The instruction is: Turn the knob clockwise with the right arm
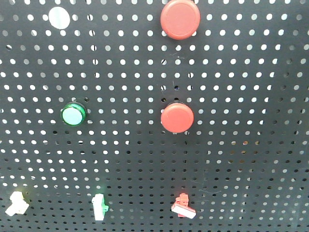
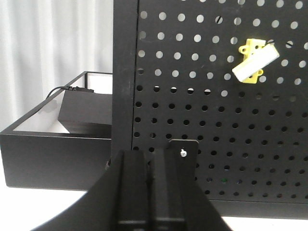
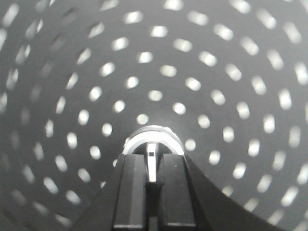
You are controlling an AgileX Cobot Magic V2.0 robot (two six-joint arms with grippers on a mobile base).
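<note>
Right wrist-mounted view shows you the right end effector [image 3: 152, 159] closed narrow on the pale centre rib of the round silver-rimmed knob [image 3: 153, 134]. The knob sits on the black perforated metal panel [image 3: 72, 72] just past the fingertips, and the panel's holes look smeared into arcs. Your left end effector [image 2: 153, 156] has its fingers pressed together on nothing, low by the panel, below-left of a yellow switch bracket with a white lever [image 2: 254, 60], with a black open-topped box [image 2: 48, 144] on the white desk [image 2: 29, 207] to the left.

All matte black, blocky moulding.
left end effector [image 2: 153, 161], lower centre: two flat-faced fingers [image 2: 137, 183], flared base. right end effector [image 3: 151, 166]: same build.
</note>
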